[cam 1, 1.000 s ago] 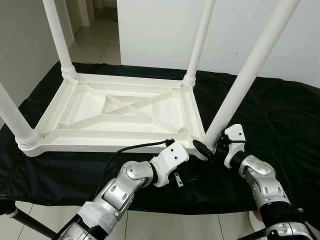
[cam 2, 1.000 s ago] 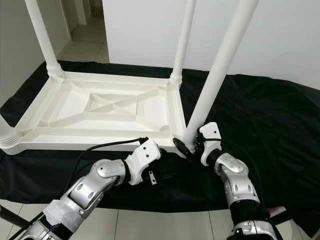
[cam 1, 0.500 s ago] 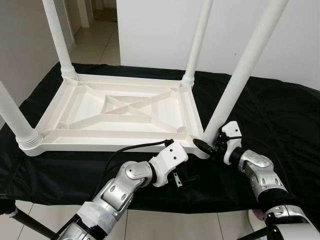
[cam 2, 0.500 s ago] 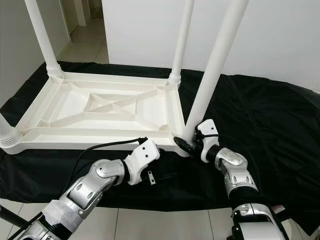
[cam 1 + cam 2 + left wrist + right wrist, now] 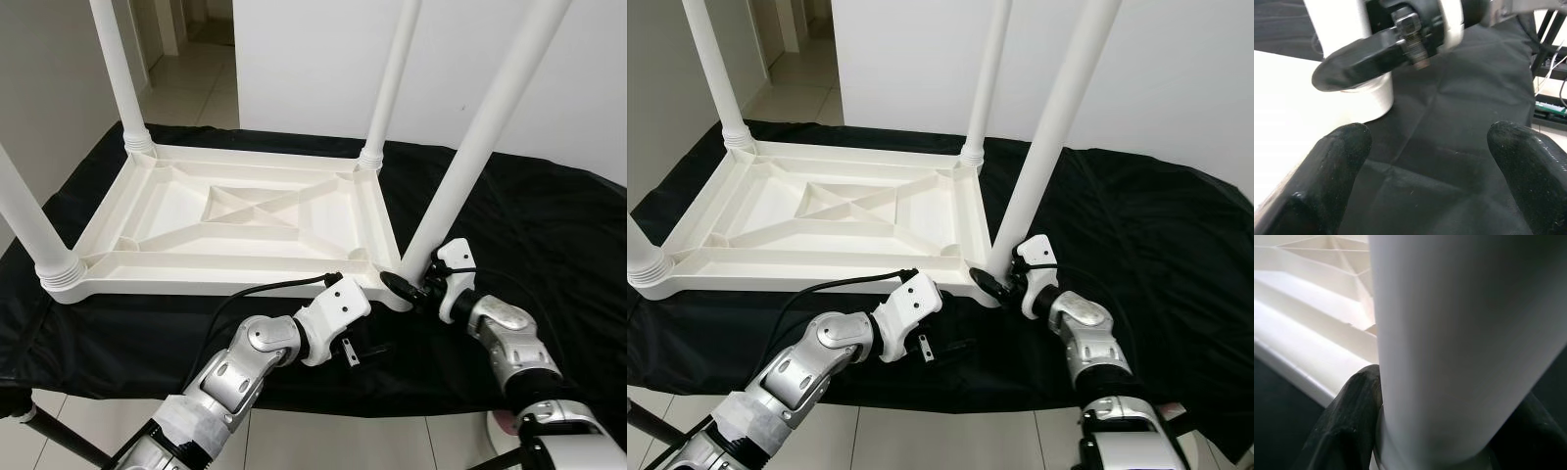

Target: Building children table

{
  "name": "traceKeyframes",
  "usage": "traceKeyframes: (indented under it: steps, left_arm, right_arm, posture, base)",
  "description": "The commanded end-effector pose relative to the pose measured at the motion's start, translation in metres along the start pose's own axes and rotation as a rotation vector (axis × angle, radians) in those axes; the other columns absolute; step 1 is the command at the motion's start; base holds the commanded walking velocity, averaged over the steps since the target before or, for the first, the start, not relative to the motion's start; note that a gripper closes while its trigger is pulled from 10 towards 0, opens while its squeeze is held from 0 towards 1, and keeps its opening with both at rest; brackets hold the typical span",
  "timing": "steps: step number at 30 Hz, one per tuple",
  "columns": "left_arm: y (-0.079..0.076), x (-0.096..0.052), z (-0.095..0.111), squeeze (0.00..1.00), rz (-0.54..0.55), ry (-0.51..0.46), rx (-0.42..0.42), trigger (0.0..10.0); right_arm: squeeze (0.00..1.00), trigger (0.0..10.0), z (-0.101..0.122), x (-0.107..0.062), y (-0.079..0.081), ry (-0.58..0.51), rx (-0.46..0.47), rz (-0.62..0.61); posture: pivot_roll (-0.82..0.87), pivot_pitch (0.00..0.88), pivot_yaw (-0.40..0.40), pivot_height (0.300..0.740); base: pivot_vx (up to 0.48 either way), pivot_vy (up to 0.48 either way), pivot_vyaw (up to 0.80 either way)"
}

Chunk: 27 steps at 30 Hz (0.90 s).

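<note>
A white plastic children's table [image 5: 245, 211] lies upside down on a black cloth, with all its legs pointing up. The near right leg [image 5: 470, 157] leans slightly to the right at the table's front right corner. My right gripper [image 5: 411, 285] is shut on the base of that leg; in the right wrist view the leg [image 5: 1459, 342] stands between the black fingers [image 5: 1352, 416]. My left gripper [image 5: 1430, 166] is open just in front of that corner, low over the cloth, its fingers [image 5: 1337, 161] wide apart with nothing between them.
The black cloth [image 5: 549, 225] covers the whole work surface and hangs over its front edge. A black cable [image 5: 265, 289] runs along the table's front rim to my left wrist. A white wall stands behind and tiled floor [image 5: 186, 88] at the far left.
My right forearm has swung in closer while its gripper stays on the leg's base. The leg stands a little steeper. The left gripper has hardly moved.
</note>
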<state>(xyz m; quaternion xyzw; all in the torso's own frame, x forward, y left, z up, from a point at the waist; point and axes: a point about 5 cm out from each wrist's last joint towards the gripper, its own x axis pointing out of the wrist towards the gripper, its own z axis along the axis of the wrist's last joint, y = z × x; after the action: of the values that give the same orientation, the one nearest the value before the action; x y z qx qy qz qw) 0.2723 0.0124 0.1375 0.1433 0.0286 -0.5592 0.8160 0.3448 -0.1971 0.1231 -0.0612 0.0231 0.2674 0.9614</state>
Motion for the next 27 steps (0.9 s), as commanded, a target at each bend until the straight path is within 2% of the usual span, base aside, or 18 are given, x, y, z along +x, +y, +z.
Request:
traceKeyframes:
  steps: [1, 9, 13, 14, 18, 19, 21, 25, 27]
  left_arm:
    - [-0.001, 0.0, 0.003, 0.0, -0.012, -0.007, 0.013, 10.0]
    - [-0.003, 0.0, -0.001, 0.0, -0.011, 0.002, 0.012, 10.0]
    - [-0.003, 0.0, -0.001, 0.0, -0.012, 0.003, 0.011, 10.0]
    - [-0.003, 0.0, -0.001, 0.0, -0.014, 0.004, 0.011, 10.0]
    - [-0.003, 0.0, -0.001, 0.0, -0.015, 0.004, 0.011, 10.0]
    - [-0.003, 0.001, -0.001, 0.0, -0.016, 0.004, 0.01, 10.0]
    - [-0.003, 0.001, -0.001, 0.0, -0.018, 0.004, 0.011, 10.0]
    - [-0.003, 0.0, -0.001, 0.0, -0.018, 0.004, 0.011, 10.0]
    - [-0.003, 0.0, -0.001, 0.0, -0.015, 0.003, 0.01, 10.0]
  right_arm:
    - [0.0, 10.0, -0.01, -0.002, -0.003, 0.049, 0.046, -0.085]
    - [0.0, 10.0, -0.014, 0.001, 0.008, 0.056, 0.113, -0.236]
    - [0.0, 10.0, -0.015, 0.001, 0.011, 0.058, 0.121, -0.27]
    - [0.0, 10.0, -0.016, -0.001, 0.016, 0.063, 0.142, -0.394]
    - [0.0, 10.0, -0.018, -0.004, 0.019, 0.075, 0.168, -0.515]
    - [0.0, 10.0, -0.019, -0.005, 0.022, 0.085, 0.139, -0.572]
    - [0.0, 10.0, -0.019, -0.006, 0.032, 0.081, 0.173, -0.657]
    - [0.0, 10.0, -0.019, -0.006, 0.035, 0.083, 0.187, -0.68]
    - [0.0, 10.0, -0.019, -0.003, 0.052, 0.074, 0.233, -0.72]
  posture:
    - [0.05, 0.022, -0.065, 0.74]
    - [0.04, 0.025, -0.063, 0.74]
    - [0.04, 0.026, -0.062, 0.74]
    - [0.04, 0.027, -0.062, 0.74]
    - [0.04, 0.027, -0.063, 0.74]
    - [0.04, 0.027, -0.063, 0.74]
    - [0.04, 0.028, -0.065, 0.74]
    - [0.04, 0.028, -0.065, 0.74]
    - [0.04, 0.03, -0.069, 0.74]
  base:
    - [0.0, 0.0, 0.0]
    - [0.0, 0.0, 0.0]
    - [0.0, 0.0, 0.0]
    - [0.0, 0.0, 0.0]
    - [0.0, 0.0, 0.0]
    - [0.0, 0.0, 0.0]
    - [0.0, 0.0, 0.0]
    - [0.0, 0.0, 0.0]
    - [0.0, 0.0, 0.0]
